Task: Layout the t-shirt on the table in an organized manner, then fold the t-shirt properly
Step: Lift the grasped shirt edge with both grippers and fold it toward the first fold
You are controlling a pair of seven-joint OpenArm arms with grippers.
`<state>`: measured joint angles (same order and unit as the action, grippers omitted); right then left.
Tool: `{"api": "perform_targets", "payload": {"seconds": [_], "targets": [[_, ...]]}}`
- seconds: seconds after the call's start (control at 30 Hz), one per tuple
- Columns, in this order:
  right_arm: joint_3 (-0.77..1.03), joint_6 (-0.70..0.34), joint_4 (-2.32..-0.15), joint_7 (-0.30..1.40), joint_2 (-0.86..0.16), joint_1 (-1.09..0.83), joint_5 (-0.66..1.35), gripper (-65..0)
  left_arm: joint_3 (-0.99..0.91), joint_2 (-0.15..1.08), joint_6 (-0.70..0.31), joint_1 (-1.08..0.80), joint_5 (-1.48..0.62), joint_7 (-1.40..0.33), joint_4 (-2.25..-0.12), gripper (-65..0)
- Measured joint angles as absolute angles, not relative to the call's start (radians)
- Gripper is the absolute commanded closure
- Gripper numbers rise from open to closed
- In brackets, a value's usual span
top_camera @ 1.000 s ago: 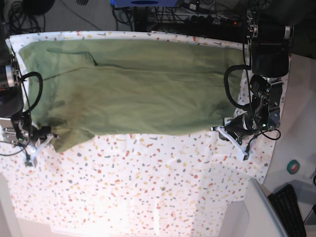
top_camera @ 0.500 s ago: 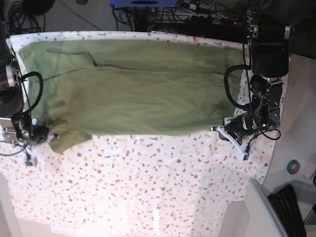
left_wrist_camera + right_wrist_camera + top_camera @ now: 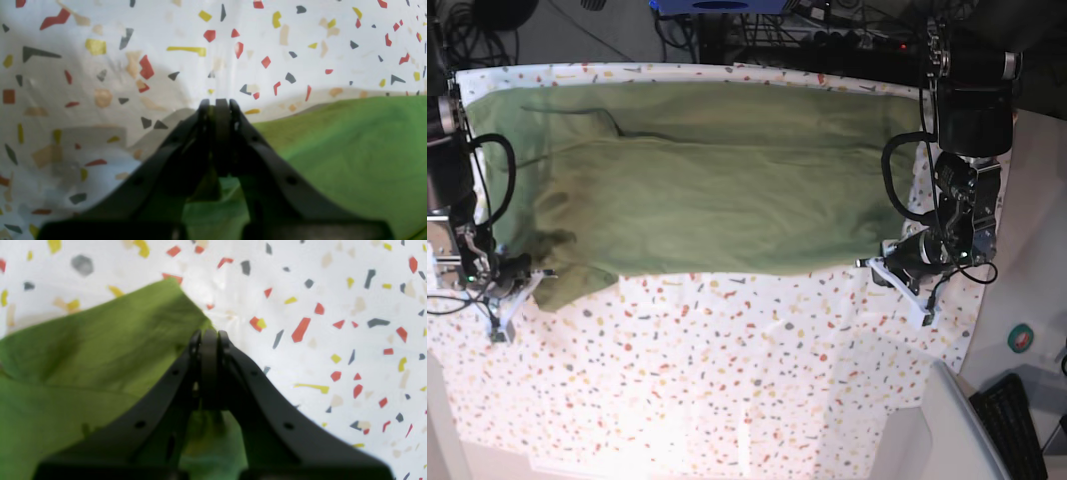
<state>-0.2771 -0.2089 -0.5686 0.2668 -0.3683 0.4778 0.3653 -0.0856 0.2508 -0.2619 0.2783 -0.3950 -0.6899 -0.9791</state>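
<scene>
Seen from the left wrist: left gripper (image 3: pixel 216 103) with dark fingers pressed together, green cloth bunched between them lower down, so pinching the t-shirt (image 3: pixel 350 150) at its edge; speckled table (image 3: pixel 100 66) filling the rest beyond the fingertips. Seen from the right wrist: right gripper (image 3: pixel 209 335) likewise clamped flat on a corner of the t-shirt (image 3: pixel 83 356), a pointed flap of the cloth rising just beyond the tips, the table (image 3: pixel 333 306) beyond and beside it. Shown only from the base camera: the whole t-shirt (image 3: pixel 697 190) spread along the far half of the table (image 3: pixel 727 370), long axis running side to side across the view, near edge roughly straight, a folded layer lying over its far part. Sleeve end toward the right gripper (image 3: pixel 507 290), which sits at the shirt's near corner on that view's left; opposite end toward the left gripper (image 3: pixel 892 272) at the other near corner. Which end holds the collar cannot be told. Near half of the table bare of cloth. Beside the table past the left gripper: a grey bin corner (image 3: pixel 947 430), a black keyboard (image 3: pixel 1017 425), a small green-and-red roll (image 3: pixel 1021 338). Beyond the shirt's far edge: tangled cables (image 3: pixel 827 30), a blue object (image 3: pixel 722 6).
</scene>
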Motion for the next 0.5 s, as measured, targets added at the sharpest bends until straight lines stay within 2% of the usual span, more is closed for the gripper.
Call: {"api": "perform_targets", "payload": {"seconds": [0.2,0.33,0.5], "targets": [[-0.189,-0.209,-0.575,0.267,-0.377,0.459,0.359,0.0,-0.088,0.264,-0.262,0.235,-0.397,-0.693,-1.056,0.0],[-0.189,-0.209,-0.575,0.183,-0.382,0.453,0.360,0.0,-0.089,0.270,-0.262,0.215,-0.396,-0.796,-1.143,0.0],[-0.189,-0.209,-0.576,0.098,-0.382,0.435,0.360,0.0,-0.090,0.266,-0.262,0.175,-0.397,-0.807,-1.234,0.0]]}}
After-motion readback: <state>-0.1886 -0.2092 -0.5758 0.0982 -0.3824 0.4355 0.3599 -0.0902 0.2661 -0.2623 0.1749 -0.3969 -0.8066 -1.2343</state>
